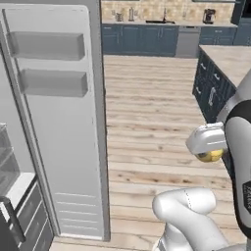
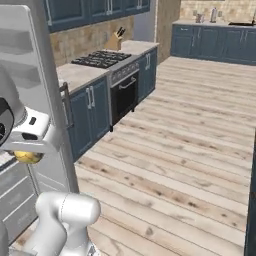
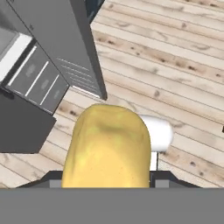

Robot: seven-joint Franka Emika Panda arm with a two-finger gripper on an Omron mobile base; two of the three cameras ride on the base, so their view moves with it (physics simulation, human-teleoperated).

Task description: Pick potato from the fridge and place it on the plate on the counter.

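**Potato in the hand, clear of the fridge, over open floor**

The potato [image 3: 107,146] sits gripped in the hand [image 1: 210,155], which is closed on it. In the hand view its golden-yellow body blocks the lower middle of the picture, and the fingertips at its flanks show above the grey band along the frame's bottom edge. In the left base view only the potato's lower half peeks out beneath the white hand housing; in the right base view it shows as a small yellow lump under the hand at the left edge, partly covered.

The fridge [image 1: 59,122] stands to the left with its door swung wide. The door's inner face carries two shallow bins. The interior is mostly cut off; only a sliver of shelf and drawer shows at the far left.

The wood floor [image 2: 175,150] lies open ahead and to the right. A marbled counter [image 1: 230,59] over dark blue cabinets ends in a corner near the arm. The stove [image 2: 102,59] sits in another run beyond the fridge door.
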